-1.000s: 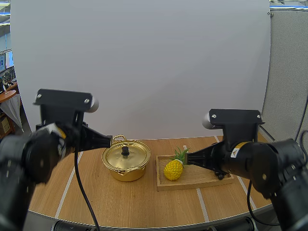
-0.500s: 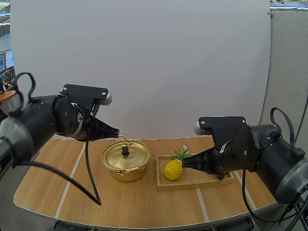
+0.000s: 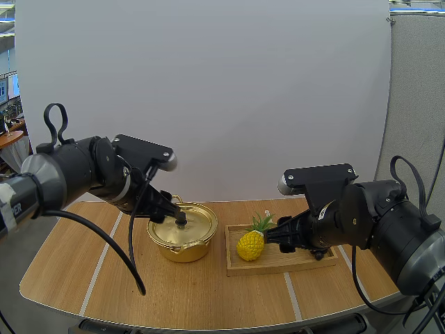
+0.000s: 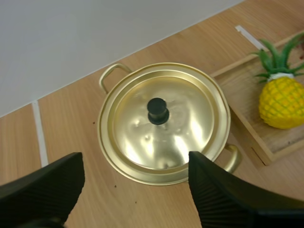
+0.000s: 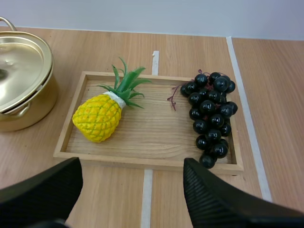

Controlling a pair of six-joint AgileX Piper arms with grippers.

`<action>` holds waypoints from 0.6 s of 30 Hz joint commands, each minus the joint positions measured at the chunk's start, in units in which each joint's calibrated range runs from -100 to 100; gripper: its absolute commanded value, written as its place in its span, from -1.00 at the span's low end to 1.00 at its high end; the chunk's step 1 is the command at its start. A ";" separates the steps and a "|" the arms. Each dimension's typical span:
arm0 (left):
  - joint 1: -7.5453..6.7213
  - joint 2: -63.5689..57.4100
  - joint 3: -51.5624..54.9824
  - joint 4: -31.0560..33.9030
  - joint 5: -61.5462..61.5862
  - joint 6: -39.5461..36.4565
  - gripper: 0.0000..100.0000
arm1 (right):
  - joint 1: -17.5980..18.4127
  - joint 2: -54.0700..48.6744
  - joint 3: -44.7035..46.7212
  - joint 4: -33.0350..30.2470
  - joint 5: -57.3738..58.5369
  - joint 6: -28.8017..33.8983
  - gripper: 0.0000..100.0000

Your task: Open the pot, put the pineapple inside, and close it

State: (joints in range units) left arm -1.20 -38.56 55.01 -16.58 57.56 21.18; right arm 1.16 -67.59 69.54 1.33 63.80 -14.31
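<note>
Hovering above the gold pot, the left tool stands wide, its two ribbed fingers well apart and touching nothing. The lid sits closed on the pot, with its black knob upright at the middle. From where the arm hangs, the knob lies just ahead of the fingertips. The pot stands on the wooden bench, just beside a wooden tray. The pineapple lies on its side in the tray, at the end nearer the pot, its green leaves angled toward the far rim. A bunch of dark grapes lies at the tray's other end, apart from the pineapple. The right tool hangs over the tray's near edge, equally wide and holding nothing.
</note>
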 commanded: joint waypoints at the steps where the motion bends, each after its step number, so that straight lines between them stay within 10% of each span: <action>1: 0.02 1.82 -2.74 -7.98 3.90 9.21 1.00 | -0.21 -0.39 -0.40 0.53 -1.75 -0.59 1.00; 18: -3.03 26.32 -18.82 -3.97 4.83 12.69 1.00 | -0.21 -0.39 -0.40 0.53 -2.50 -0.59 1.00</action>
State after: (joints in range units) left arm -3.97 -14.84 37.92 -22.10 63.75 33.98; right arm 1.16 -67.59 69.54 1.75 62.32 -14.31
